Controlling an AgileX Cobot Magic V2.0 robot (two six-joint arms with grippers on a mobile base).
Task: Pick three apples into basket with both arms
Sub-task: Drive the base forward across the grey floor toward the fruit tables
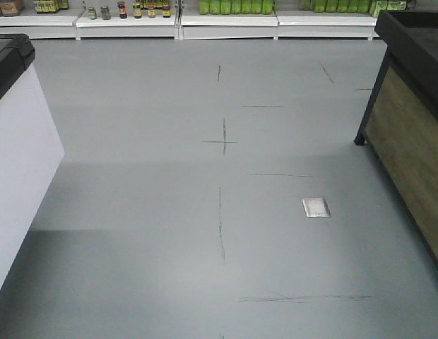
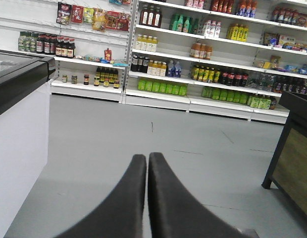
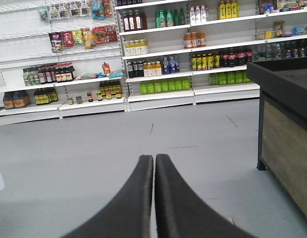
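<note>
At the left, one white box with a black lid (image 1: 21, 141) is seen standing on the grey floor (image 1: 155, 233). Thin dark lines are drawn on the floor, and one cross (image 1: 223, 142) is made by two of them. One small silver plate (image 1: 316, 207) is set flat in the floor, a little right of the middle. At the right, one stand with a wooden side and a black top (image 1: 410, 141) is seen.

Along the back wall, white shelves (image 2: 158, 101) are filled with many bottles, jars and bags. One long row of green bottles (image 2: 161, 85) is lined up on a low shelf. The bottles are too many and too small to be counted surely. The words on the labels are too small to be read.

Two hands are seen, each with two black fingers. The left hand (image 2: 147, 157) is closed tight, finger against finger, and nothing is held in it. The right hand (image 3: 154, 157) is closed the same way, and nothing is held in it. Both are held above the floor and pointed at the shelves.

Where the apples and the basket are cannot be told from these views.
</note>
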